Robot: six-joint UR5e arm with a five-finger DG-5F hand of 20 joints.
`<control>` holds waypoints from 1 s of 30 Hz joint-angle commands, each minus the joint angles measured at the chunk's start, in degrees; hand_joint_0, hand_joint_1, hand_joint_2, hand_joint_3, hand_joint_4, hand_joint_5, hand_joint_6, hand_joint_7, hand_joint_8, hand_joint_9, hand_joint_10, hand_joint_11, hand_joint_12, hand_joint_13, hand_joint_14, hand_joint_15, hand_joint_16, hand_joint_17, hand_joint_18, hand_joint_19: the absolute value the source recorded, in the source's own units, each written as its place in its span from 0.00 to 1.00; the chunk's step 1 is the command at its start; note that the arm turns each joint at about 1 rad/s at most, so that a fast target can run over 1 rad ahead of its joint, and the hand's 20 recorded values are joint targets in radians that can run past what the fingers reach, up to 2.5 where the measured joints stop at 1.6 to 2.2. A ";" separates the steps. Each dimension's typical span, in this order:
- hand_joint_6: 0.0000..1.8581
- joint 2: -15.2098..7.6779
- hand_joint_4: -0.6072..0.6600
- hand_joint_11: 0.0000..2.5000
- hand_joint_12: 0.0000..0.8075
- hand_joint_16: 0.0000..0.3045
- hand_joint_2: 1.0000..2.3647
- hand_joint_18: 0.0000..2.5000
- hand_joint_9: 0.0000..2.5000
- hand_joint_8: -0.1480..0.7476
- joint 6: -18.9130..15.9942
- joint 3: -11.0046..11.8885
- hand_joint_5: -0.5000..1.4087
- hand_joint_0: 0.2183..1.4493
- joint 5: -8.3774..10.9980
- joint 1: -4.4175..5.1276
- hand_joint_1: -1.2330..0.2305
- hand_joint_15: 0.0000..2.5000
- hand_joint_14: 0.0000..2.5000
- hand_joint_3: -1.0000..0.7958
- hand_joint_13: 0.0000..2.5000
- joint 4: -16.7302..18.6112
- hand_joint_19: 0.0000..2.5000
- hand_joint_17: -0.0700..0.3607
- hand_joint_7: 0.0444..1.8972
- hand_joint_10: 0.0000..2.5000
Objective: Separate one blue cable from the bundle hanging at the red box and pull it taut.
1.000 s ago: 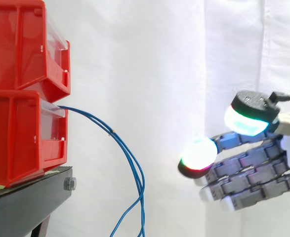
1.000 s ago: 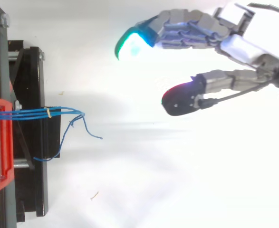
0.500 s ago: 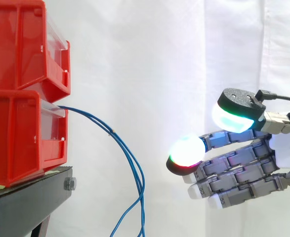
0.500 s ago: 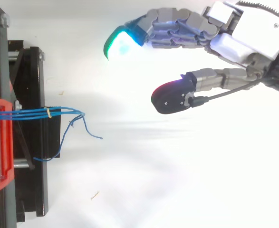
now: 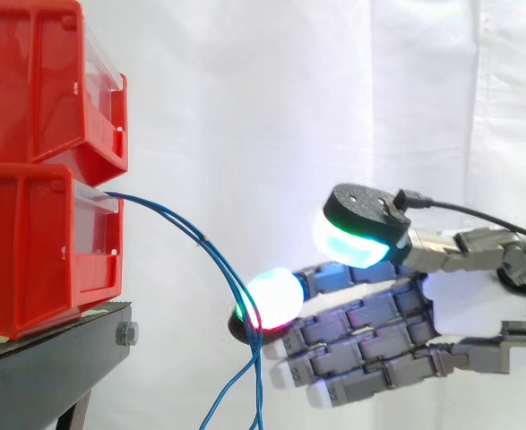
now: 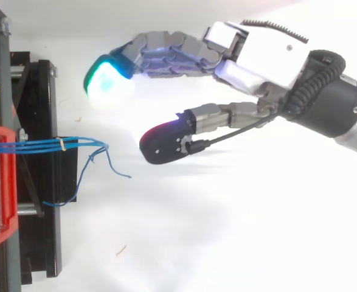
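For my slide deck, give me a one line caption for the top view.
Open robot hand poised near the blue cables at the red box, none grasped yet.

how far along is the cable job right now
Nothing is done yet: the blue cables hang bunched and slack from the red box. In hand: the hand is open beside the bundle, thumb and fingers apart, holding nothing. Left: pinch one cable, draw it clear of the rest and pull it taut.
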State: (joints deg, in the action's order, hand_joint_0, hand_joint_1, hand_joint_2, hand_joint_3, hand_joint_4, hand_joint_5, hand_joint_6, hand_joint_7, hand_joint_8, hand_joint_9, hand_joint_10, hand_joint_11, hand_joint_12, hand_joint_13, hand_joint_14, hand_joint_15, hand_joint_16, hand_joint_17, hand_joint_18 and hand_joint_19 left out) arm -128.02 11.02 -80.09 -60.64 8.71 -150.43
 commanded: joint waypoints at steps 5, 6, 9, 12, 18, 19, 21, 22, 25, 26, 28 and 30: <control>0.27 -0.48 0.64 0.16 0.45 0.15 0.00 0.17 0.12 0.45 1.02 1.43 0.13 0.22 -2.12 -0.01 0.41 0.07 0.00 0.28 0.18 1.80 0.02 0.41 0.46 0.00; 0.27 -0.57 0.65 0.16 0.45 0.15 0.00 0.17 0.13 0.46 1.28 1.43 0.14 0.22 -2.03 -0.01 0.41 0.07 0.00 0.28 0.19 2.59 0.02 0.41 0.46 0.00; 0.27 -2.85 0.67 0.16 0.44 0.15 0.00 0.18 0.14 0.47 -0.30 2.04 0.15 0.23 -2.56 -0.27 0.41 0.07 0.00 0.28 0.19 3.21 0.02 0.40 0.47 0.01; 0.27 -3.29 0.67 0.16 0.44 0.15 0.00 0.18 0.15 0.47 -4.87 2.66 0.15 0.23 -4.31 -0.27 0.41 0.08 0.00 0.28 0.20 1.98 0.03 0.40 0.47 0.01; 0.27 -3.38 0.69 0.17 0.43 0.14 0.00 0.20 0.18 0.47 -6.36 4.42 0.16 0.25 -6.69 -0.53 0.41 0.09 0.00 0.28 0.22 -1.01 0.04 0.39 0.48 0.01; 0.27 -3.56 0.69 0.18 0.42 0.14 0.00 0.20 0.18 0.47 -6.36 4.42 0.16 0.25 -6.77 -0.62 0.41 0.10 0.00 0.28 0.23 -0.74 0.04 0.38 0.48 0.01; 0.27 -4.52 0.70 0.19 0.42 0.13 0.00 0.21 0.21 0.48 -6.80 4.42 0.17 0.25 -7.04 -0.80 0.41 0.10 0.00 0.28 0.24 0.40 0.05 0.38 0.48 0.01; 0.27 -4.52 0.70 0.19 0.42 0.13 0.00 0.22 0.21 0.48 -7.15 4.42 0.17 0.26 -7.30 -0.97 0.41 0.10 0.00 0.28 0.24 0.66 0.05 0.37 0.48 0.01; 0.27 -4.52 0.70 0.19 0.42 0.13 0.00 0.22 0.21 0.48 -7.51 4.42 0.17 0.26 -8.80 -1.32 0.42 0.10 0.00 0.28 0.24 2.07 0.05 0.37 0.48 0.01; 0.27 -4.61 0.70 0.19 0.42 0.13 0.00 0.22 0.22 0.48 -7.51 4.42 0.17 0.26 -9.06 -1.41 0.42 0.10 0.00 0.28 0.24 2.16 0.05 0.37 0.48 0.01; 0.27 -4.61 0.69 0.19 0.42 0.13 0.00 0.22 0.22 0.48 -7.33 4.42 0.17 0.26 -9.41 -1.50 0.42 0.10 0.00 0.28 0.25 2.59 0.05 0.37 0.49 0.01; 0.27 -5.05 0.69 0.20 0.42 0.13 0.00 0.22 0.22 0.48 -7.15 4.42 0.17 0.26 -9.59 -1.50 0.42 0.10 0.00 0.28 0.25 2.86 0.05 0.37 0.48 0.01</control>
State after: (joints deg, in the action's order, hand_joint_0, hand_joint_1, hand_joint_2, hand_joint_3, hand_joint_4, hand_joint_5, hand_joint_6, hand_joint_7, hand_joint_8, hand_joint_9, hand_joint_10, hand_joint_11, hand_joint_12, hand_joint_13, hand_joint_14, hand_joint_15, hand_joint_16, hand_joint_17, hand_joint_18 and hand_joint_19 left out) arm -132.60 3.72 -75.70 -69.73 7.31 -148.15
